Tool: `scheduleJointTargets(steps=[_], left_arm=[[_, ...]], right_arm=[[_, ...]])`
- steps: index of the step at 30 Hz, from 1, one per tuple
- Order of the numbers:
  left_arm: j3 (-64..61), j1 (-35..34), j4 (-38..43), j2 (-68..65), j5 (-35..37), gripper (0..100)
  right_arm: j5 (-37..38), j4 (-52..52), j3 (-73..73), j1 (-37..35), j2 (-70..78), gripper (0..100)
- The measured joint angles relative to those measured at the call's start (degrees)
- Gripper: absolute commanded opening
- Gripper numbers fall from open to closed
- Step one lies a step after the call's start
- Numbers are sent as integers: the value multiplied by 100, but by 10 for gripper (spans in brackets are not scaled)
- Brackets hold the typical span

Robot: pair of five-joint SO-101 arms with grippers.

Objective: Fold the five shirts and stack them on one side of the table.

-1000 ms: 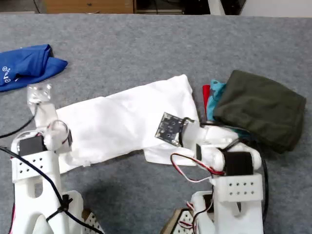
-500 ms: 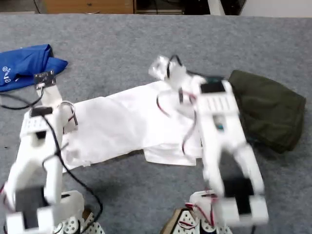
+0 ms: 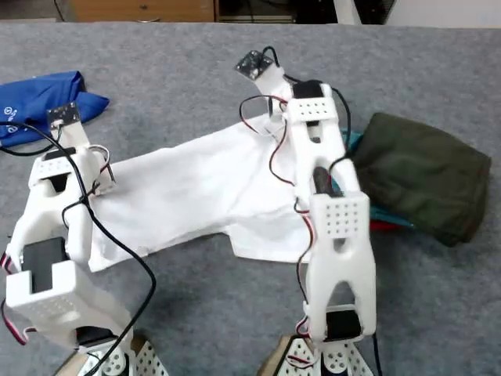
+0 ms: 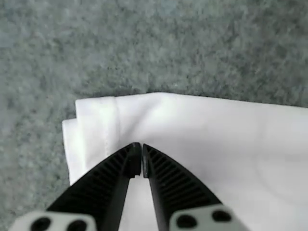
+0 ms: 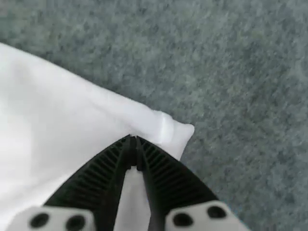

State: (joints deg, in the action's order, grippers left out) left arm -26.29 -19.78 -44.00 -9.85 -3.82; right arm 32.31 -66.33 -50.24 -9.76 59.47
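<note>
Grey, carpet-like cloth covers the table [image 3: 172, 70], and the white shirt [image 3: 196, 196] lies spread across the middle of it, partly folded into a long slanting band. Both arms stretch out over it towards its far edge.

The left gripper [image 4: 136, 148] sits on the shirt's far left corner, where a stitched hem [image 4: 109, 126] runs along a doubled-over edge. Its black ribbed jaws are drawn together, tips on the cloth. From where I stand I cannot say whether any fabric is caught between them.

The right gripper [image 5: 132, 141] is down on the far right corner, just inside the rounded, folded tip of the shirt. Its jaws are likewise pressed together against the white cloth.

Off at the far left lies the blue shirt [image 3: 43, 102], bunched up, with white print [image 3: 9, 119] on it, too small to make out.

On the right side a folded olive shirt [image 3: 423, 176] tops a stack. A teal shirt [image 3: 352, 145] and a red shirt [image 3: 383, 225] peek out from under it, beside the right arm.
</note>
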Motion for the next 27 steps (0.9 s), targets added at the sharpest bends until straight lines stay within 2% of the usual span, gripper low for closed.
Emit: scheduleJointTargets(steps=[3, 7, 9, 11, 14, 20, 27], left_arm=[[70, -18, 9, -35, 0, 27], [88, -18, 35, -44, 0, 27], [88, -18, 44, -44, 0, 27], [88, -18, -18, -26, 0, 27], [88, -26, -202, 193, 0, 19], [0, -44, -703, 1240, 0, 19], [-1319, -44, -765, 2998, 0, 19]], right_arm=[[0, -536, -1424, 0, 721, 5], [35, -1916, -3288, 9, 1134, 5], [413, -2743, -3991, -26, 1143, 4], [809, -3305, -4079, -97, 1073, 4], [897, -3481, -4044, -53, 905, 4], [914, -3508, -2910, -70, -668, 4], [932, -3446, 651, -624, -3182, 5]])
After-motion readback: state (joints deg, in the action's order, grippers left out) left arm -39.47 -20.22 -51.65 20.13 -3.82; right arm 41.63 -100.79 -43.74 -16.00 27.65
